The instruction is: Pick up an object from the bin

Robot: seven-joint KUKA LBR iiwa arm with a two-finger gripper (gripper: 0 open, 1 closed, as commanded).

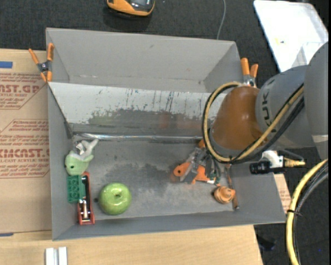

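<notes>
My gripper point(204, 162) hangs low over the bin floor at the right of the middle, under the arm's brown cover. Right beneath and to its left lies a small orange piece with a rounded tab end point(182, 170), and it seems to touch the gripper's tip. Whether that piece is between the gripper's tips is hidden. A small orange knob on a dark stem point(225, 194) lies just to the lower right, by the bin's right wall.
Along the left wall lie a pale green toy figure point(77, 160), a green studded brick point(74, 187) and a red clip-like tool point(85, 203). A green apple point(115, 198) sits near the front. The arm and its cables cover the bin's right side.
</notes>
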